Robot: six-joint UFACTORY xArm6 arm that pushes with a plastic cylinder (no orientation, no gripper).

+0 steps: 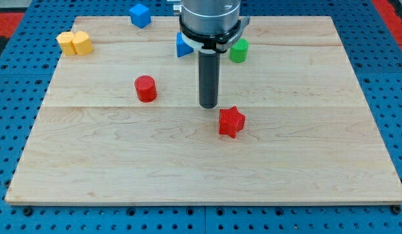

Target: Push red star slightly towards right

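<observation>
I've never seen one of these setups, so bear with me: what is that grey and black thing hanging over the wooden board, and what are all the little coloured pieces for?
That is the end of a robot arm. It has no hand, only a straight dark rod; my tip slides along the wooden board and nudges blocks. Nothing is held. There is one camera picture; where the camera is mounted is not on record. On the board lie a red star, just below and to the view's right of my tip, a red cylinder, a green block, a blue cube, a partly hidden blue block and two yellow blocks.
</observation>
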